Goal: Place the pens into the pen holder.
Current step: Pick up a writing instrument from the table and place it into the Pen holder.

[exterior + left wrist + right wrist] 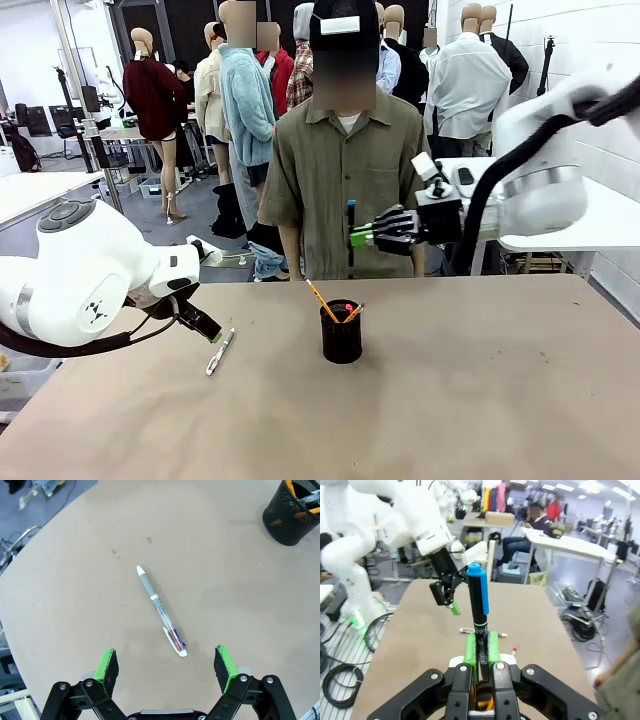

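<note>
Right hand (pixel 358 237) grasps blue-capped pen (pixel 351 222) above holder (pixel 341 338); left hand (pixel 167 664) released over white-grey pen (pixel 159 609), bare table (pixel 235 585) around.

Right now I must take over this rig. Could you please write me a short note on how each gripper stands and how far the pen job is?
Left gripper: open, hovering over the white-grey pen, which lies flat on the table; not touching it.
Right gripper: shut on the dark pen with blue end, held upright, high over the table near the pen holder.
Done: orange pens stand in the pen holder.
Left to do: put the dark pen in, then pick up the white-grey pen and put it in too.
</note>
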Robot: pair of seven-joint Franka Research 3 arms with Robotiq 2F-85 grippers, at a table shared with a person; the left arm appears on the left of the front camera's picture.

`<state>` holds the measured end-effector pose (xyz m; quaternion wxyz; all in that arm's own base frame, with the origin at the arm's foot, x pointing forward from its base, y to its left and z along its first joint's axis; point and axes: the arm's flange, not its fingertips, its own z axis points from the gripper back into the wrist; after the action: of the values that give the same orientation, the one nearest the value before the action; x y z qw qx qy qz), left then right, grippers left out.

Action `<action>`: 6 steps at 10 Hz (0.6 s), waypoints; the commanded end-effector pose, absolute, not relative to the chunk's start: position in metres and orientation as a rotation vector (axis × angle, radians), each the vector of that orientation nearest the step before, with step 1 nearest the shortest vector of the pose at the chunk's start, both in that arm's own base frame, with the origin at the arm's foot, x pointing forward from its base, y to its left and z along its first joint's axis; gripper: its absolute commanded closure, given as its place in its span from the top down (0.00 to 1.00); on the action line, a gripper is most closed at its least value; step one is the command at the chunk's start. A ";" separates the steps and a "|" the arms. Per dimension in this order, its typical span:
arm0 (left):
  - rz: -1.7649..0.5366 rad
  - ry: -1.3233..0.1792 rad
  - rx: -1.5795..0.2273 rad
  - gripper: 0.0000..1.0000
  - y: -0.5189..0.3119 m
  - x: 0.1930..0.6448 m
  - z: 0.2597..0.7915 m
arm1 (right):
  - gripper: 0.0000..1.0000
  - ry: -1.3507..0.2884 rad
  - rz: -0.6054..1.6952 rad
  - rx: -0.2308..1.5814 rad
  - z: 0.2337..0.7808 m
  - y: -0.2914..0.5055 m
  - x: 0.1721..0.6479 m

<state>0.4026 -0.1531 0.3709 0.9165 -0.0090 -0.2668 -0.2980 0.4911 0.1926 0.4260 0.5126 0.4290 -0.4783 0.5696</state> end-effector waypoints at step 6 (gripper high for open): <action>-0.608 -0.550 -0.021 1.00 -0.151 0.403 0.371 | 0.00 -0.865 1.469 1.213 0.382 0.221 0.579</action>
<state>0.4026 -0.1530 0.3708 0.9165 -0.0089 -0.2667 -0.2979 0.5670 0.2196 0.3803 0.5064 0.4829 -0.3792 0.6055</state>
